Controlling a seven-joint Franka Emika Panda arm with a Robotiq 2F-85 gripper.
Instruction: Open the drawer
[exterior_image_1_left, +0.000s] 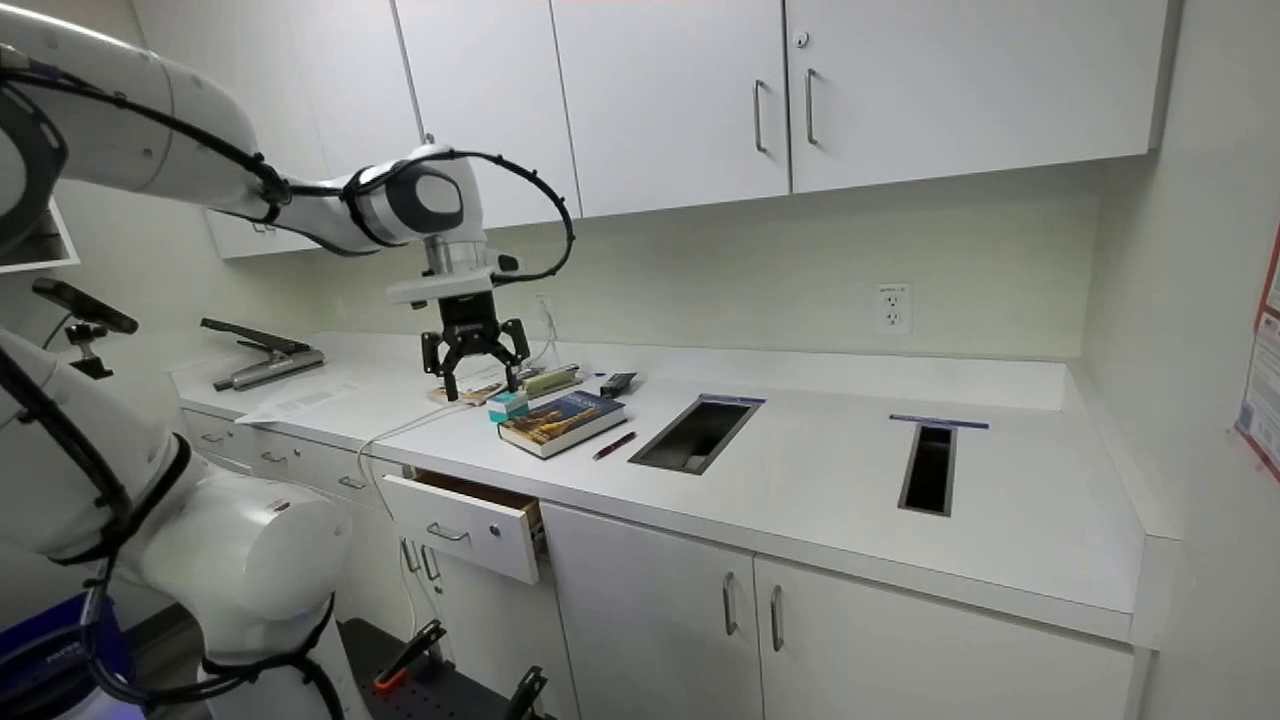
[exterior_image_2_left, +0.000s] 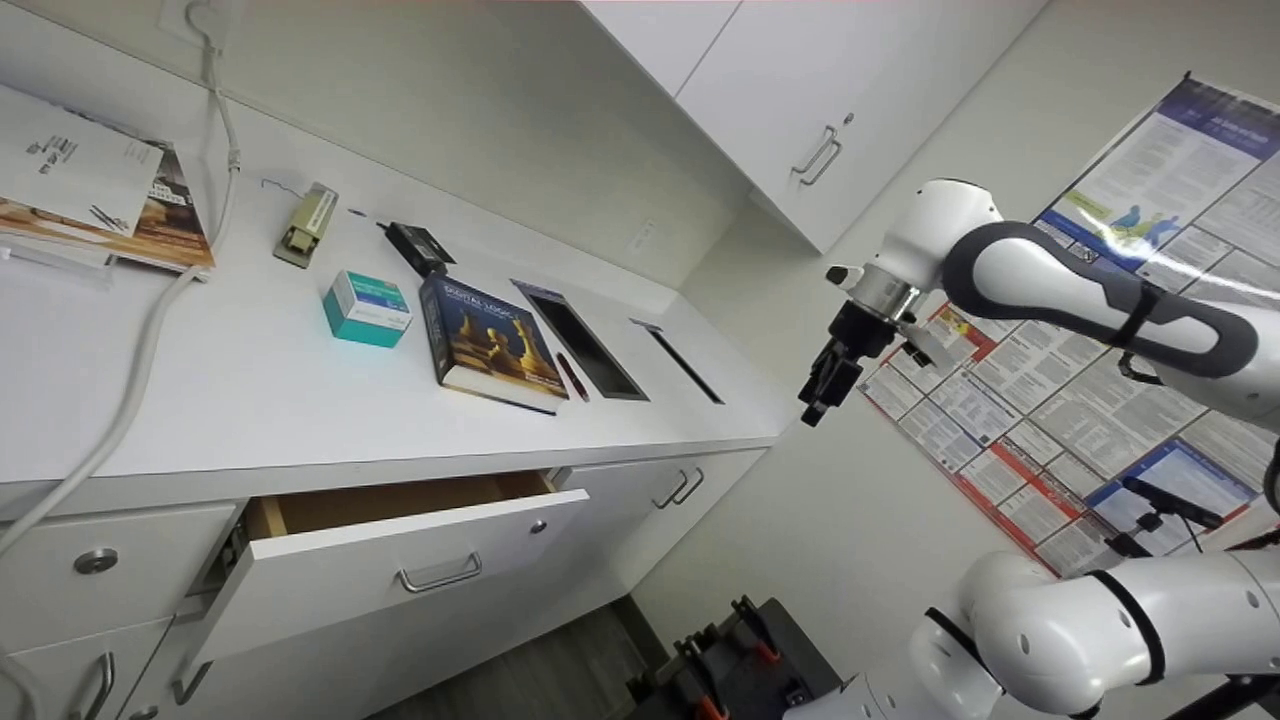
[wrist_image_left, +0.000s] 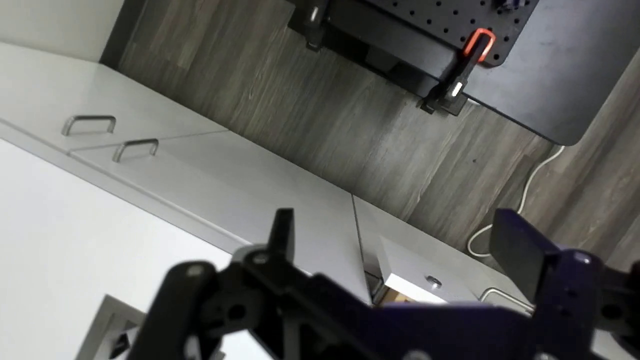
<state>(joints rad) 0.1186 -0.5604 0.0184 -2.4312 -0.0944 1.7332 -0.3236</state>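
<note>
The drawer shows its flat white front panel in both exterior views (exterior_image_1_left: 470, 545) (exterior_image_2_left: 330, 590). It stands partly pulled out from under the counter, with its light wooden interior visible. A slim metal handle (exterior_image_2_left: 440, 575) and a round lock are on the front. My gripper (exterior_image_1_left: 482, 385) is open and empty, well above the drawer and apart from it. It also shows in an exterior view (exterior_image_2_left: 815, 405), seen edge-on. In the wrist view my open fingers (wrist_image_left: 395, 222) frame part of the drawer front (wrist_image_left: 420, 270); the black gripper body hides the rest.
On the counter (exterior_image_1_left: 820, 500) lie a book (exterior_image_1_left: 562, 420), a teal-and-white box (exterior_image_2_left: 367, 310), a stapler (exterior_image_2_left: 306, 225) and a pen (exterior_image_1_left: 614, 446). A white cable (exterior_image_2_left: 150, 350) hangs over the front edge. Upper cabinets (exterior_image_1_left: 670, 100) overhang the counter. A black platform with clamps (wrist_image_left: 457, 80) stands on the floor.
</note>
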